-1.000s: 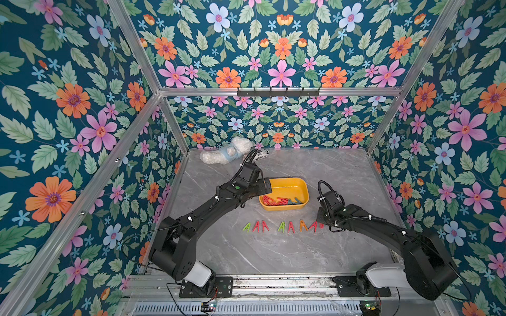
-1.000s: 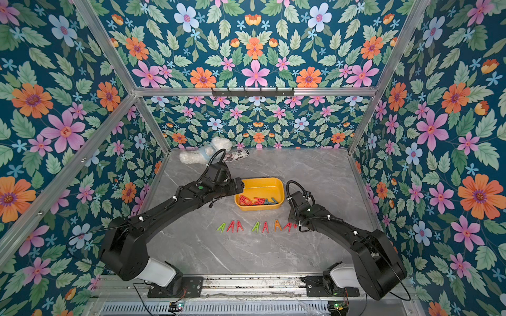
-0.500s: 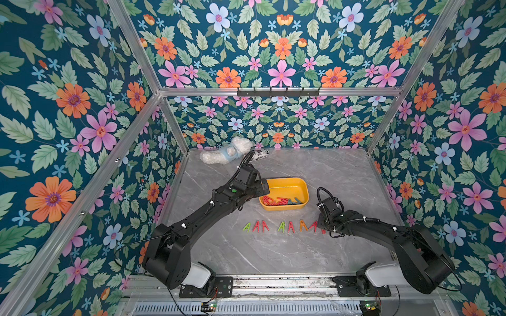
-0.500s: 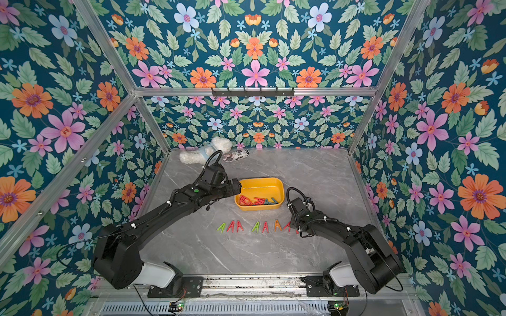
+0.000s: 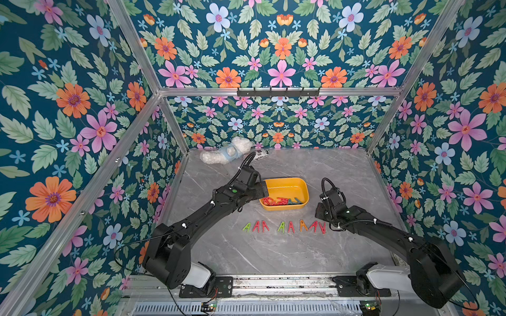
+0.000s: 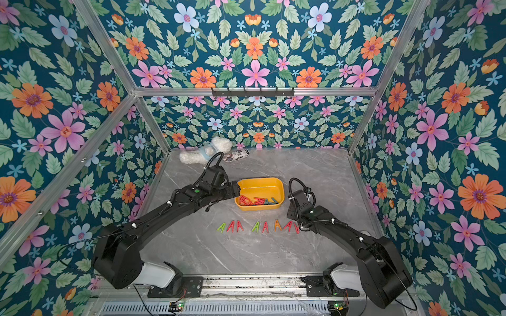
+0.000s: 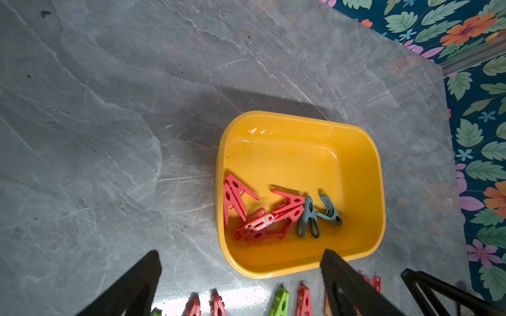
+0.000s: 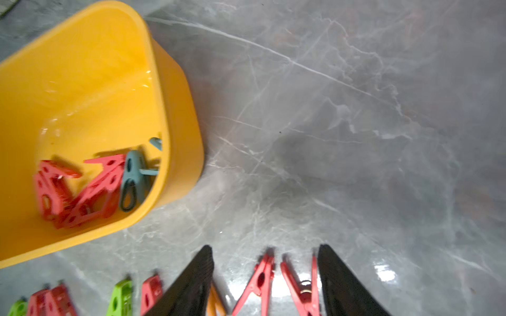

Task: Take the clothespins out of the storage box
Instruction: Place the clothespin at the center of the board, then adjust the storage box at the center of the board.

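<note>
While your left gripper [image 7: 240,254] hangs spread wide at the nine o'clock rim of the yellow box [image 5: 284,181], red and blue-grey clothespins [image 5: 279,201] lie inside against its six o'clock wall. Your right gripper [image 8: 265,247], at the box's four o'clock, stands open and empty over two red pins [image 8: 261,277] ending the row [image 5: 284,226] on the table [image 5: 273,254].

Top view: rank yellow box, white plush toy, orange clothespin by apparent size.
Largest: yellow box.
Next: white plush toy, nearly as large but farther from the camera, so that order is unsure.
Smallest: orange clothespin, clearly.
</note>
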Robot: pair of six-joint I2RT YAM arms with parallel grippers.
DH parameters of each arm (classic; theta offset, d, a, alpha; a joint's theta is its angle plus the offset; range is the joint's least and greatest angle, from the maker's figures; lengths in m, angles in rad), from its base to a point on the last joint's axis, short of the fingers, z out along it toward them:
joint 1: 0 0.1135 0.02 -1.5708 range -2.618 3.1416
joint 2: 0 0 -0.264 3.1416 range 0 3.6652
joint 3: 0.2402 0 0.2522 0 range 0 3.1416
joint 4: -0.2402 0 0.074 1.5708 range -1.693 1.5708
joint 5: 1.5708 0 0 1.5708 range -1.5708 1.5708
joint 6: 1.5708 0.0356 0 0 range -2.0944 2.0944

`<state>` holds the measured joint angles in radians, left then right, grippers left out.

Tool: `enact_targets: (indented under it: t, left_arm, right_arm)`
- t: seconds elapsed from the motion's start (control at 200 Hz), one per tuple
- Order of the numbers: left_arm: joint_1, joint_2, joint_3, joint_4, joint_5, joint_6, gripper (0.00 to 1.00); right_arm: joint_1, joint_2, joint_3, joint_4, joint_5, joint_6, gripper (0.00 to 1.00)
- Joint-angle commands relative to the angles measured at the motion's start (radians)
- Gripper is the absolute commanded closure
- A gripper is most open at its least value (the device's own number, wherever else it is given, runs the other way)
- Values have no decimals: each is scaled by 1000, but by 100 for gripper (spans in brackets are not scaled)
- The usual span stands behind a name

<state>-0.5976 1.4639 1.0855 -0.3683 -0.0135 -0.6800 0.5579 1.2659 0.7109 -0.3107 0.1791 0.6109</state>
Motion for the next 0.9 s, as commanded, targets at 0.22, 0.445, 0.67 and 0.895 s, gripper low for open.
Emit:
enact_targets:
  t: [0.22,0.445,0.67,0.895]
  left_arm:
    - [-1,73,48,-37,-84,-20,15]
    - [-1,151,102,-86,-141,-40,24]
    - [4,239,161,-106,-139,-12,33]
    - [23,356,236,-95,-95,29,42]
  right_arm:
    - [1,5,124,61,-106,-80,12]
    - [-1,17,213,43,-136,-155,1]
    - [-24,45,238,59,-138,-173,1]
    - [-25,97,254,98,-137,-114,1]
